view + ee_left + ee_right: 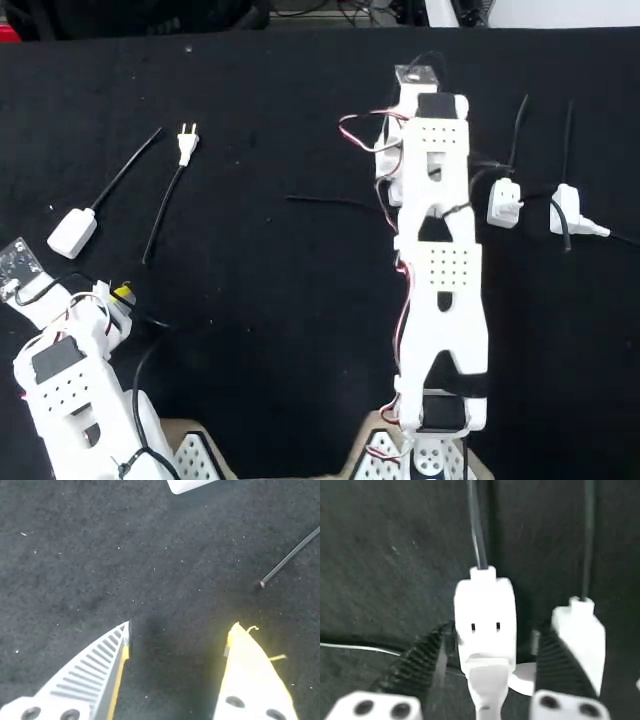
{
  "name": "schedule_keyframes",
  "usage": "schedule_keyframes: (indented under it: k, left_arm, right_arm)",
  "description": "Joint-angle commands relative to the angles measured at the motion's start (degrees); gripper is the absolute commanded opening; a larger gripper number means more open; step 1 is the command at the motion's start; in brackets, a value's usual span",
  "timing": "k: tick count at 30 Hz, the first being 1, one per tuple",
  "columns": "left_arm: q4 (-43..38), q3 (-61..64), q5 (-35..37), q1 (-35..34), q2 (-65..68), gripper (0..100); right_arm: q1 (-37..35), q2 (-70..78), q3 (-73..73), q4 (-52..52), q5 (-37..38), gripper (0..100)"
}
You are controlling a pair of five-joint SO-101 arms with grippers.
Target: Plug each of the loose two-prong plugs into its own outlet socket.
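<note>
While my left claw (181, 626) hangs with its jaws apart over bare black cloth (75, 555), my right claw (493, 630) stands spread as well. An outlet socket (485, 615) sits in the gap between its fingers; whether they touch it I cannot tell.

My right wrist view shows the two narrow slots in that socket's face and a white piece just under them. From the high view the same body is hidden under my right arm. Beside it, at 3 o'clock, my right wrist view shows a second white body (577, 630) on its own black lead.

My left wrist view catches one white corner (192, 484) at 12 o'clock and a bare cable end (260, 584) at 2 o'clock. From the high view I can see that the corner belongs to a flat white block (71, 231) at 9 o'clock on the table.

Counting from the high view: one loose two-prong plug (187, 143) at 11 o'clock, lying apart from everything with its prongs pointing away from me, and three white cabled bodies. One of those lies at 9 o'clock and two lie side by side at 3 o'clock.
</note>
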Motion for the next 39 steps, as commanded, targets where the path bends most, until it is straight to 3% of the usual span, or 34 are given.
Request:
schedule_keyframes:
  k: [1,9,18,28,39]
  left_arm:
    - [-0.79,-1.36,0.26,-0.22,-0.88,31]
    - [-0.79,-1.36,0.26,-0.22,-0.88,31]
    - [-1.14,-0.84,0.26,-0.22,-0.88,31]
    - [-1.05,-0.57,-2.20,2.51,-0.88,31]
    - [-0.79,-0.57,-2.20,3.38,-0.88,28]
  right_arm:
    - [0.00,-1.10,-6.29,1.76,-0.26,24.3]
    - [-2.37,-10.51,-6.29,2.11,3.08,24.3]
    - [-5.01,-37.67,4.62,2.11,3.96,24.3]
    - [-9.32,-68.79,42.86,-0.09,4.13,23.1]
    - [-18.11,-92.18,87.60,-18.81,3.69,23.4]
